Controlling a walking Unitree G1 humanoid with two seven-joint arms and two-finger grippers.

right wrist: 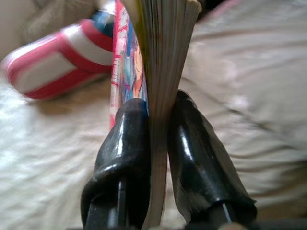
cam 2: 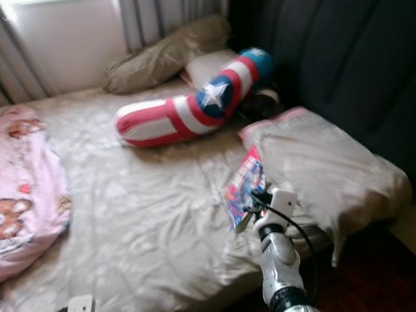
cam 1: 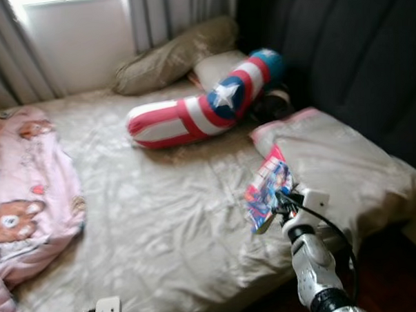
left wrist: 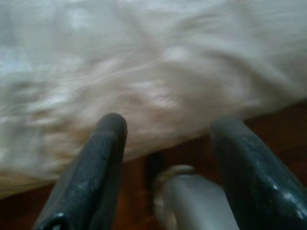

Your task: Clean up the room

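The right end effector [right wrist: 156,139] is grasping one colourful book [cam 1: 267,193] by its edge, holding it above the bed [cam 1: 162,220] beside a beige pillow [cam 1: 339,164]; its cover writing is too blurred to read. The left end effector [left wrist: 168,143] is hanging released near the bed's edge. One red, white and blue star bolster [cam 1: 206,108] is lying further back.

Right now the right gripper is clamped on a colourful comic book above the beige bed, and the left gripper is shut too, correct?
Not quite. The left gripper is open, its fingers apart in the left wrist view. The right gripper does clamp the colourful comic book above the beige bed.
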